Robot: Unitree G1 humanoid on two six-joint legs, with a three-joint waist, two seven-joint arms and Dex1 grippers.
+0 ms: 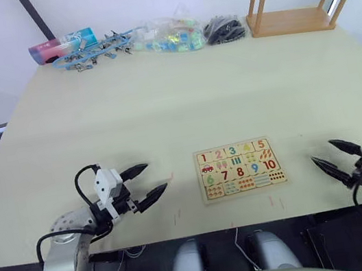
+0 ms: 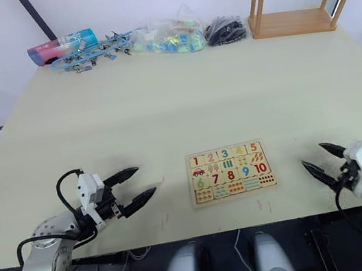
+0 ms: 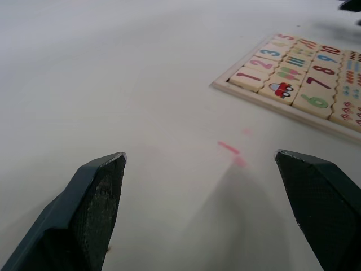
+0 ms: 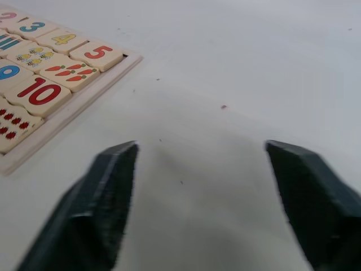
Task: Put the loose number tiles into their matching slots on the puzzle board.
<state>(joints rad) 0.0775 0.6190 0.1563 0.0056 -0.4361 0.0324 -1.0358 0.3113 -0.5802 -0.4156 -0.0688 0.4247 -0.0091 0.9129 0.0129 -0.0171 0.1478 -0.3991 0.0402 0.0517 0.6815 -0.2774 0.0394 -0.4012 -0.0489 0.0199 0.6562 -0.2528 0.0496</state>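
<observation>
Fingers (image 1: 151,197) on our left gripper (image 1: 146,183) spread wide, holding nothing; our right gripper (image 1: 334,158) likewise wide open, empty. Puzzle board (image 1: 241,168) lies flat near table's (image 1: 182,100) near edge, between our grippers, apart from both. Top-row slots (image 1: 233,150) filled: number tiles (image 3: 269,54) 1 to 5 seated in order. Far edge: wooden dowel stand (image 1: 298,4) right, plastic bag (image 1: 168,35), clips (image 1: 92,53), white wall behind.

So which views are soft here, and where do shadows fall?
Right wrist view: the two black fingers are blurred, the light-wood number puzzle board sharper, with a soft shadow on the pale table between the fingers. Left wrist view: fingers crisp, faint shadow ahead. Left eye view: even light, no glare; soft shadows under both open grippers, left and right.
</observation>
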